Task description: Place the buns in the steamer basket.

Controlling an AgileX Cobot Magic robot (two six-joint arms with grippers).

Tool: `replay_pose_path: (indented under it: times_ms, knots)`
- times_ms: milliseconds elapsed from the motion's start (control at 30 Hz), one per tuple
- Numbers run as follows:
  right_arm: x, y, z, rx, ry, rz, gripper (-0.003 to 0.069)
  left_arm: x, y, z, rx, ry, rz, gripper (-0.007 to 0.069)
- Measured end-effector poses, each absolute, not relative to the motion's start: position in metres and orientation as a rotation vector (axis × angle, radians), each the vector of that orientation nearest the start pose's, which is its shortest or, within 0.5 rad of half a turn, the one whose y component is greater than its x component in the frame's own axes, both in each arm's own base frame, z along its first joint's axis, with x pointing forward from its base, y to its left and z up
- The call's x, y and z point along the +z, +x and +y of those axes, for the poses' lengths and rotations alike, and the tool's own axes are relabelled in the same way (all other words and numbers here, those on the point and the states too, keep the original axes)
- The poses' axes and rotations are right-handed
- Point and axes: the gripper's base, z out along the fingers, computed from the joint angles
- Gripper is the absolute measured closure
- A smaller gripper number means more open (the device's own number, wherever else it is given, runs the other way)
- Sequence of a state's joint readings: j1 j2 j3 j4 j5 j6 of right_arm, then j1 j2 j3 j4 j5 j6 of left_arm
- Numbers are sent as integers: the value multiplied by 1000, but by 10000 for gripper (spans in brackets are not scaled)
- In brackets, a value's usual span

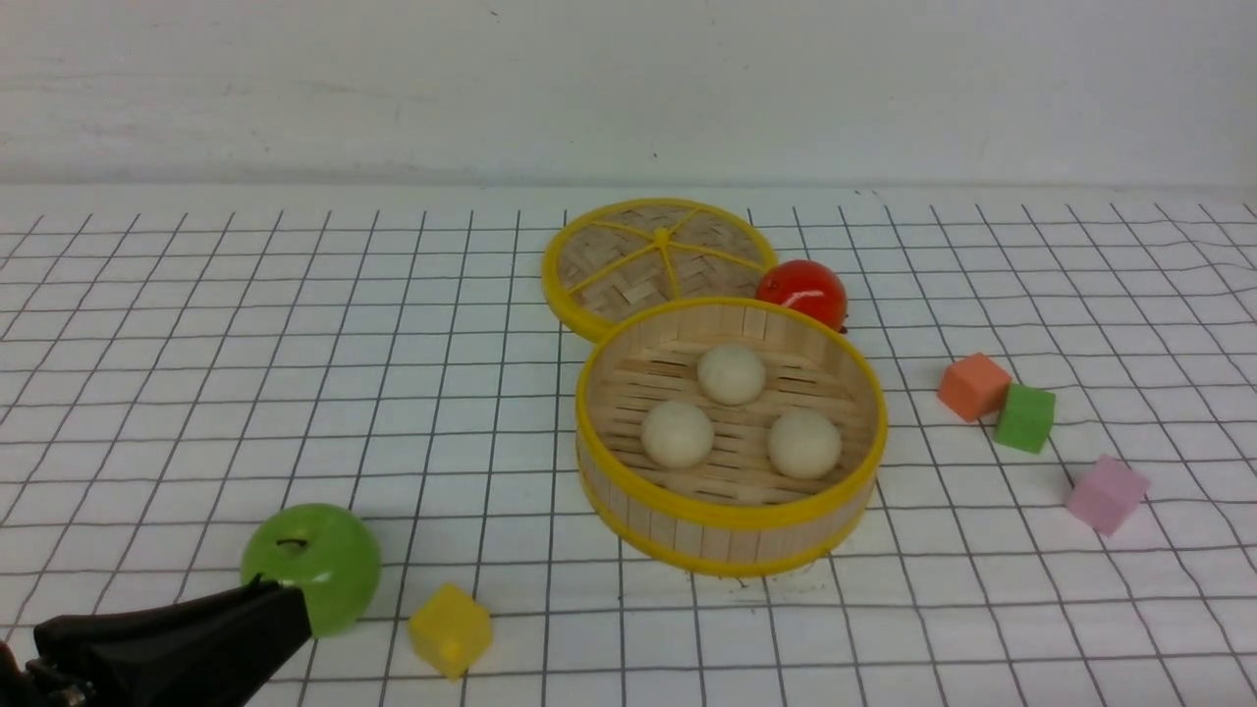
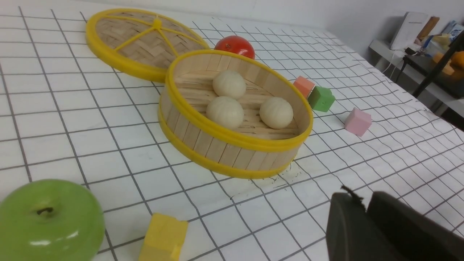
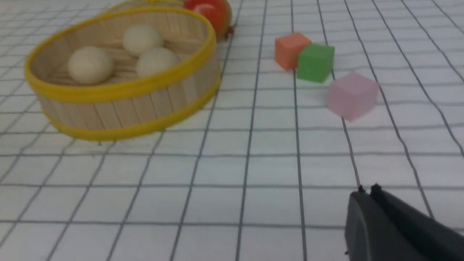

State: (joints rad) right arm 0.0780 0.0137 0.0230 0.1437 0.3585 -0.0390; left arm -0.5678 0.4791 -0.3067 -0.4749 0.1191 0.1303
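All three buns (image 1: pixel 731 374) lie on the slatted floor of the steamer basket (image 1: pixel 732 513); the task appears complete. Risk: the left gripper (image 1: pixel 280 604), high above the table at the near edge, could nudge the green apple into rolling if it swings down. Its jaws stand almost together, holding nothing. The right gripper (image 3: pixel 367 191), low above the cloth and well clear of the basket, is closed and empty.
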Motion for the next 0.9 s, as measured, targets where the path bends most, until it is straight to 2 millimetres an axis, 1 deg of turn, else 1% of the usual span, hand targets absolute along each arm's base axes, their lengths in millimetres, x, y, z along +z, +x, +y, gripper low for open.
replay_pose_path:
  times_ms: [200, 900]
  knots:
    - [172, 52, 8, 154, 8, 1882, 669, 270, 88, -62, -703, 247, 1803, 543]
    - [172, 52, 8, 155, 8, 1883, 658, 270, 88, -62, -703, 248, 1804, 524]
